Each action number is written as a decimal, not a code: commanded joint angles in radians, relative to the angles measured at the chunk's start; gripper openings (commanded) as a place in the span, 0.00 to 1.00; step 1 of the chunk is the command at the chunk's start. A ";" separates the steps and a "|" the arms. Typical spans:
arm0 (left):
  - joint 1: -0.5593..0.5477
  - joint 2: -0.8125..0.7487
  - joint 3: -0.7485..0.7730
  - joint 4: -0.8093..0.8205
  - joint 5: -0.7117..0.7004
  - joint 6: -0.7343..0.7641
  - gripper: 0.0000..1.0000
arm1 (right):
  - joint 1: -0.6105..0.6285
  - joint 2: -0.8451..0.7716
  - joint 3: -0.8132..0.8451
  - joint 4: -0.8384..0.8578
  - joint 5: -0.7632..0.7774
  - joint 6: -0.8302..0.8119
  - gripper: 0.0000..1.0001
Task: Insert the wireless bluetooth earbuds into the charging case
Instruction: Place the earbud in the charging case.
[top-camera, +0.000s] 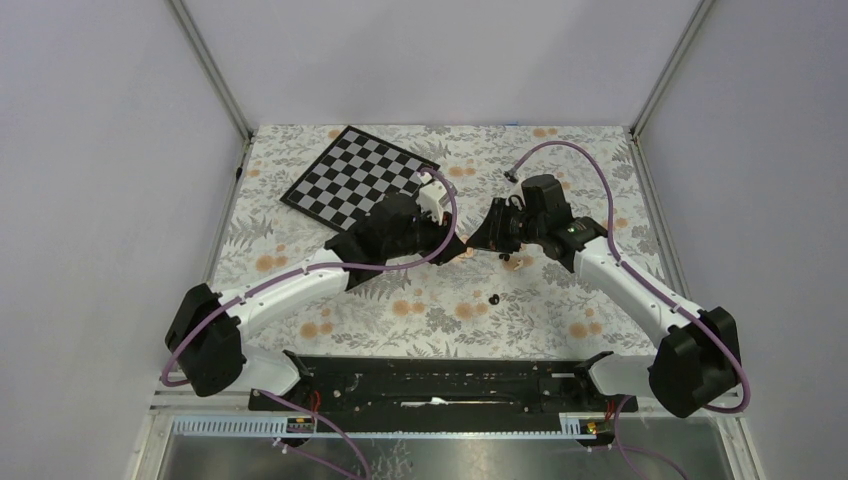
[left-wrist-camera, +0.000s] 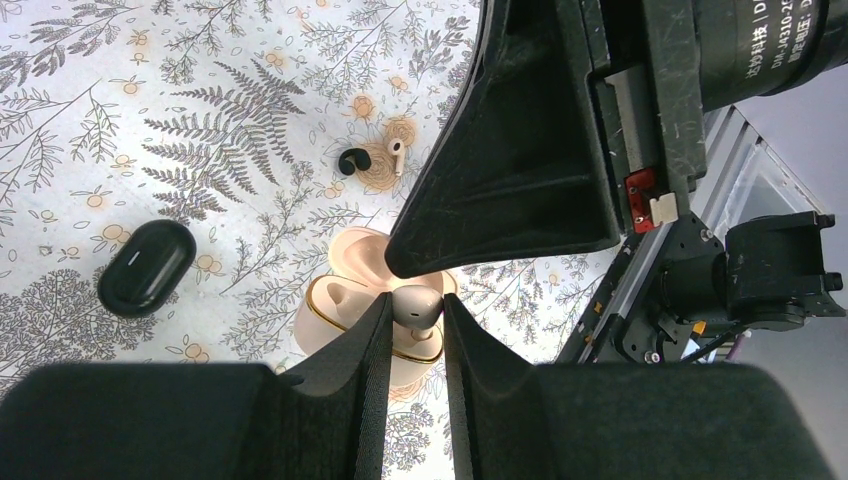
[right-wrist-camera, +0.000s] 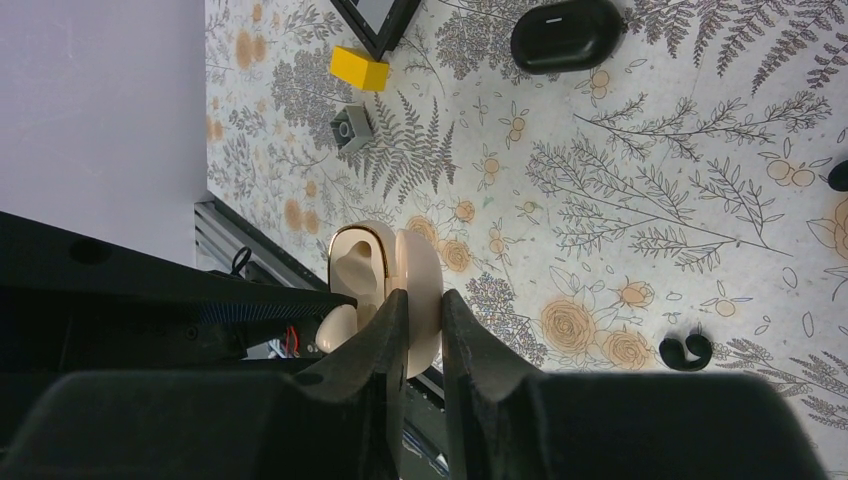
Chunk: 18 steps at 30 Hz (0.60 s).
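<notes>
Lower centre of the left wrist view, the left tool (left-wrist-camera: 415, 318) is nearly closed, pinching a pale beige earbud (left-wrist-camera: 415, 302) just above the open charging case (left-wrist-camera: 345, 300). The right tool (right-wrist-camera: 423, 305), narrowly parted, clamps that case by its open lid. A black earbud (left-wrist-camera: 350, 161) and another pale earbud (left-wrist-camera: 397, 155) lie close together on the bench (left-wrist-camera: 200, 80), upper centre. Upper right, a motor label (left-wrist-camera: 770, 40) partly reads "DM-J4310".

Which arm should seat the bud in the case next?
Left. The left gripper pinches a pale bud at the open case. The right gripper is clamped on the case, so it looks best left holding it.
</notes>
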 joint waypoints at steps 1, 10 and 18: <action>0.004 -0.020 0.003 -0.009 0.014 0.015 0.25 | -0.012 -0.047 0.015 0.058 -0.013 0.018 0.00; 0.003 -0.023 0.034 -0.072 0.003 0.043 0.32 | -0.013 -0.061 0.031 0.056 -0.016 0.010 0.00; 0.003 -0.009 0.080 -0.123 0.026 0.075 0.51 | -0.013 -0.070 0.034 0.051 -0.020 0.004 0.00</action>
